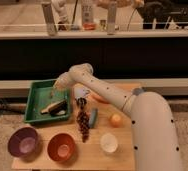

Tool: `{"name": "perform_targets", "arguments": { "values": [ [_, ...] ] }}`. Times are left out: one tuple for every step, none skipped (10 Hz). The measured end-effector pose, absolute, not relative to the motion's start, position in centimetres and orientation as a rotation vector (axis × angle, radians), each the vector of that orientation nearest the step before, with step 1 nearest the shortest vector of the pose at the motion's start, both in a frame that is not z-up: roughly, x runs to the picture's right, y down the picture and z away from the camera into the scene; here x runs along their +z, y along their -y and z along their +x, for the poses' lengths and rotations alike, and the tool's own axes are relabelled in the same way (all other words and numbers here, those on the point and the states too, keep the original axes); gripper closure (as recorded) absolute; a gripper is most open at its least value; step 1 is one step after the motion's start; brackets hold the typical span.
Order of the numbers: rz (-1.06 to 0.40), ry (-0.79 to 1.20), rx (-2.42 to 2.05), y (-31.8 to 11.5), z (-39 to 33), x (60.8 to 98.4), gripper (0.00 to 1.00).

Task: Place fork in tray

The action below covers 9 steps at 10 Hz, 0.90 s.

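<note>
On the light wooden table (87,156) a round purple plastic bowl (23,141) stands at front left, a round orange bowl (62,146) beside it, and a small white cup (108,142) further right. Behind them lies a dark grape bunch (83,125), near a round orange fruit (116,120) and lower right of the end effector (57,90).

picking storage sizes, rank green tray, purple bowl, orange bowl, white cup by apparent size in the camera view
1. green tray
2. purple bowl and orange bowl: look alike, not ranked
3. white cup
The end effector is above the tray.
</note>
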<state>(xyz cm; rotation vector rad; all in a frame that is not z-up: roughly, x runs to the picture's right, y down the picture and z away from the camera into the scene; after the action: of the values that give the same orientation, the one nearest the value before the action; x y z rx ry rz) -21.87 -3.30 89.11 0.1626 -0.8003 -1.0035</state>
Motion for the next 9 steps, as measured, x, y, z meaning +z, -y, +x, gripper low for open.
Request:
{"name": "perform_targets", "arguments": {
  "values": [
    [0.170,0.800,-1.004,3.4,-22.1,89.2,1.00],
    [0.178,0.799,-1.005,3.5,-22.5,89.3,1.00],
    [0.183,0.798,-1.005,3.6,-22.8,89.4,1.00],
    [0.186,0.798,-1.005,3.7,-23.1,89.5,1.00],
    [0.190,0.796,-1.004,3.9,-23.4,89.7,1.00],
    [0.192,0.796,-1.003,4.0,-23.6,89.8,1.00],
    [0.195,0.796,-1.001,4.1,-23.9,90.0,1.00],
    [0.195,0.795,-1.001,4.2,-24.0,90.2,1.00],
    [0.194,0.796,-1.002,4.3,-24.1,90.3,0.98]
  ]
}}
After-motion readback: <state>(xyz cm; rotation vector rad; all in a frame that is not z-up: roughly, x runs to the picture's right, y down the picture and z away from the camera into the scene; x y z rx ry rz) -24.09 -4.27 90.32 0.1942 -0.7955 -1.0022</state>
